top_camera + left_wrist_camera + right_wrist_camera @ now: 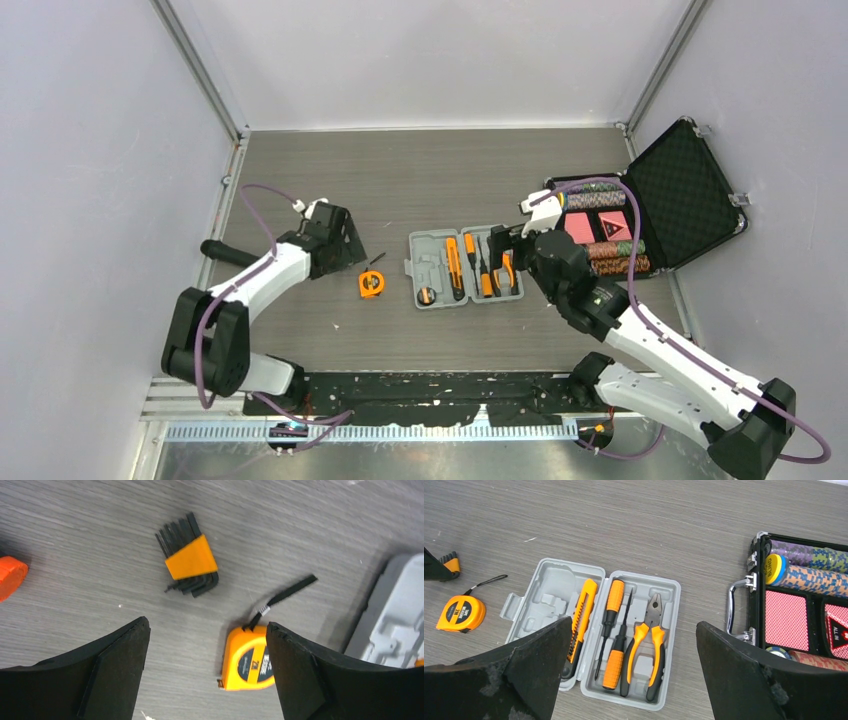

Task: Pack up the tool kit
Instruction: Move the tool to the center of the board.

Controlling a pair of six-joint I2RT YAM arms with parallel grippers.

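Tool case (465,267): lay open on the tabletop (400,180) between the arms, with pliers (649,645), two screwdrivers (613,630) and a knife (581,615) seated in it.
Tape measure (248,658): lay flat just left of the case, strap trailing away.
Left claw (207,627): hung over the hex keys, fingers apart, gripping nothing.
Right claw (634,625): hovered above the case, fingers spread wide, empty.
Step in hand: judged to be picking up the hex keys.
Doing it well: the claw should shift until the hex keys sit centred between its fingers, then close across their holder, clear of the nearby tape measure.
Destination: probably the case's bare left half; the exact recess was hard to make out.
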